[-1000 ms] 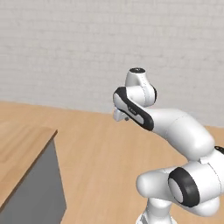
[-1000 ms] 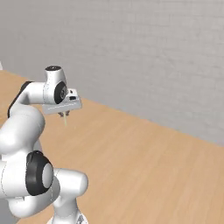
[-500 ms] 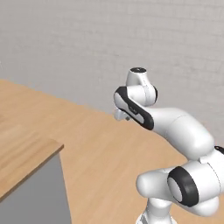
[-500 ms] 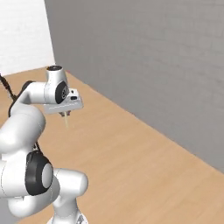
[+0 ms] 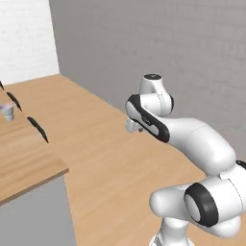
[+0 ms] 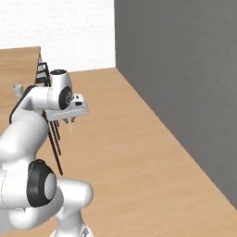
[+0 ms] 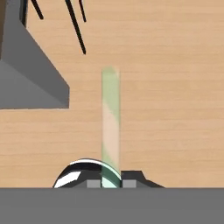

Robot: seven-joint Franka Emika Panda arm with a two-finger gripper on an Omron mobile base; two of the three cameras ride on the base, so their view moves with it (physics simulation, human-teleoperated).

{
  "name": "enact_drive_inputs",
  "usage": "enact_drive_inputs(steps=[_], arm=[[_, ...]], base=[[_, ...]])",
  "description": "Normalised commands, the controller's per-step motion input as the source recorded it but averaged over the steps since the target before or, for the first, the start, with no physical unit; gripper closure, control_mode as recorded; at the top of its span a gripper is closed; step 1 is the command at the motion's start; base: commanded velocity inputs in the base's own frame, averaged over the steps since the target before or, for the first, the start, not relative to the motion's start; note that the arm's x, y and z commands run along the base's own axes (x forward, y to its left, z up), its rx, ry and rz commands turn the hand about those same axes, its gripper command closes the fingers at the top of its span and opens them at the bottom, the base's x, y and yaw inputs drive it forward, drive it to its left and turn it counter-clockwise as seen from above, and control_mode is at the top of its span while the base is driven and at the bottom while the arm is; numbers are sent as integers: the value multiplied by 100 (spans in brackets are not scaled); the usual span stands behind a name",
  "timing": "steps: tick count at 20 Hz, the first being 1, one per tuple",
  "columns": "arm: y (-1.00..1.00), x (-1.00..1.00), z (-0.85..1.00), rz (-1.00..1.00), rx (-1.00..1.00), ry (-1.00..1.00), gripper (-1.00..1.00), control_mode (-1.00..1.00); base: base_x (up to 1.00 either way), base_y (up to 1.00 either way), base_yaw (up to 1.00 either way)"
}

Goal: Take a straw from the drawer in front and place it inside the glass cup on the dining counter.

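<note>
The gripper point(image 7: 110, 183) is closed tight on a straw point(image 7: 110, 127). In the hand view the straw sticks straight out from between the two dark tips. It is pale and see-through, with soft green and pink stripes. Under it is the light wood floor point(image 7: 166, 87).

In the right base view the gripper point(image 6: 70, 121) hangs under the white hand, held up in the air over the floor point(image 6: 139, 152), and a short bit of the straw point(image 6: 70, 126) pokes down from it. In the left base view the hand is mostly hidden behind the arm's own wrist (so you cannot see the tips there).

The dining counter point(image 5: 24, 163) is on the left in the left base view. It has a light wood top and a grey side. The glass cup point(image 5: 7, 112) stands on it far back, well apart from the gripper. It is small and pale. In the right base view the cup point(image 6: 18, 89) sits at the far left, on the counter point(image 6: 18, 60), behind the arm.

Thin black stool legs point(image 6: 53, 139) stand beside the counter. A white brick wall point(image 6: 69, 28) and a dark grey wall point(image 6: 185, 69) meet at the far corner of the room.
</note>
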Motion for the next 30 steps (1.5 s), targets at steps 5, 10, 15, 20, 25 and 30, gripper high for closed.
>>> enact_drive_inputs(steps=[5, 10, 15, 20, 25, 30], arm=[[0, 0, 0, 0, 0, 0, 100, 100], [0, 0, 0, 0, 0, 0, 100, 100], [0, 0, 0, 0, 0, 0, 100, 100], [0, 0, 0, 0, 0, 0, 100, 100], [0, 0, 0, 0, 0, 0, 100, 100], [0, 0, 0, 0, 0, 0, 100, 100]], base=[[82, -45, 61], [82, -43, 62], [77, -57, 60], [60, -71, 57], [54, -72, 56], [49, -73, 55]])
